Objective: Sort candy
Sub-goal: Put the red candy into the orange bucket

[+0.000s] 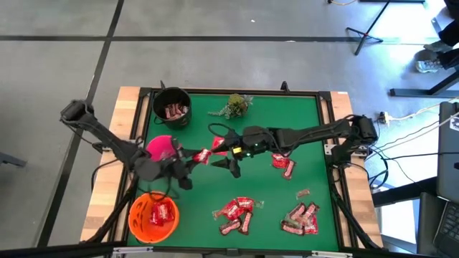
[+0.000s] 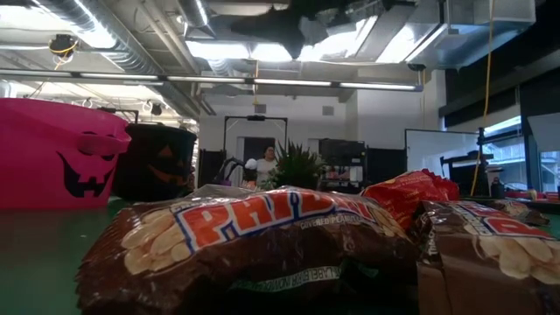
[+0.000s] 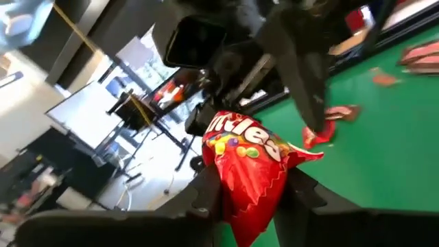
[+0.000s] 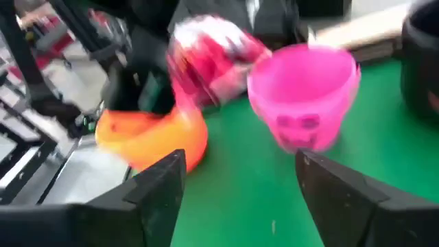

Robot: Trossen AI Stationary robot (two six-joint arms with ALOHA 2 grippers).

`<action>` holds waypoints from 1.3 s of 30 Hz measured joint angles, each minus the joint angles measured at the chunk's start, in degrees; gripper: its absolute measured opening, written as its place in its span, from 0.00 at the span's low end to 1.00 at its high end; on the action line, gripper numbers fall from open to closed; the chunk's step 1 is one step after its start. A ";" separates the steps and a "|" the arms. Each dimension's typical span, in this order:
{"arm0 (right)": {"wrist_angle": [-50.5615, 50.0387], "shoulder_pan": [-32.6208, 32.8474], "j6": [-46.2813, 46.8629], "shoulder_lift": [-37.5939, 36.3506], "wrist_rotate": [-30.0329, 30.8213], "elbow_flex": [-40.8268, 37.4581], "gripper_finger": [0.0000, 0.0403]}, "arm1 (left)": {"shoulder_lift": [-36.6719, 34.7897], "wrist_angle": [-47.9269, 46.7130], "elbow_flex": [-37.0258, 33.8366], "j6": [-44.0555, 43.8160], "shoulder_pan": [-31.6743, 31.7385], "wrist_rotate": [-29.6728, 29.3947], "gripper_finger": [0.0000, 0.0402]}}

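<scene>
A red shiny candy packet [image 3: 250, 158] hangs in the air over the green mat, between the pink bowl [image 1: 161, 148] and the table's middle. My left gripper [image 1: 192, 159] is shut on it, reaching in from the left. My right gripper [image 1: 228, 159] stands just to the packet's right, open, with nothing between its fingers [image 4: 164, 185]. More candy lies on the mat in piles at the near side [image 1: 235, 213] [image 1: 301, 218]. One red packet [image 1: 284, 165] lies under my right arm. My left gripper pinches the packet's near end [image 3: 240, 206] between its two fingers. The fingers come in about level from the table's left. The packet sticks out past the fingertips toward my right gripper, lifted clear of the mat.
A black bowl [image 1: 172, 107] with brown candy stands at the far left. An orange bowl [image 1: 153, 217] with red packets stands at the near left. A green sprig [image 1: 237, 105] lies at the far edge. Brown packets [image 2: 262, 236] fill the low view's foreground.
</scene>
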 joint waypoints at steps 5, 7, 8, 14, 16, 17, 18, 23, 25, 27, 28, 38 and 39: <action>-6.21 1.21 0.86 -2.83 0.97 0.16 0.68 | -2.47 -0.77 0.83 -0.14 -10.73 -3.52 0.19; -7.03 2.26 0.48 -2.84 2.97 0.12 0.67 | -3.26 -2.88 1.92 -0.85 -16.04 -5.52 0.19; -7.01 2.77 0.34 -2.84 3.24 0.08 0.66 | -3.50 -4.25 2.63 -1.76 -18.86 -6.01 0.19; -6.94 5.00 0.16 -2.99 5.39 0.07 0.66 | -4.15 -14.76 8.82 -15.32 -36.44 -6.52 0.19; -6.75 4.98 0.05 -2.99 5.91 0.07 0.66 | -4.13 -18.34 10.59 -21.55 -41.82 -5.70 0.19; -6.65 4.98 0.03 -2.99 5.89 0.07 0.66 | -4.13 -19.29 11.12 -24.63 -44.27 -5.46 0.19; -6.67 4.94 0.03 -2.99 5.88 0.07 0.66 | -4.13 -19.94 11.44 -27.12 -46.36 -5.30 0.19; -6.74 4.81 -0.01 -2.99 5.84 0.07 0.66 | -4.11 -25.43 11.47 -38.16 -54.11 -5.11 0.19; -6.78 4.81 -0.01 -2.99 5.82 0.07 0.66 | -4.11 -30.02 11.47 -46.09 -56.08 -5.46 0.19; -6.67 4.82 -0.03 -2.99 5.82 0.07 0.66 | -4.13 -35.71 11.48 -56.15 -57.08 -4.27 0.19; -6.68 4.83 -0.03 -2.99 5.82 0.07 0.66 | -4.11 -38.91 11.50 -61.61 -57.28 -2.97 0.19; -6.33 4.81 -0.03 -2.99 7.57 0.07 0.66 | -3.97 -65.92 10.93 -103.17 -55.51 14.23 0.20; -6.04 4.81 -0.03 -2.99 7.79 0.07 0.66 | -3.94 -66.19 10.56 -103.61 -54.85 15.33 0.20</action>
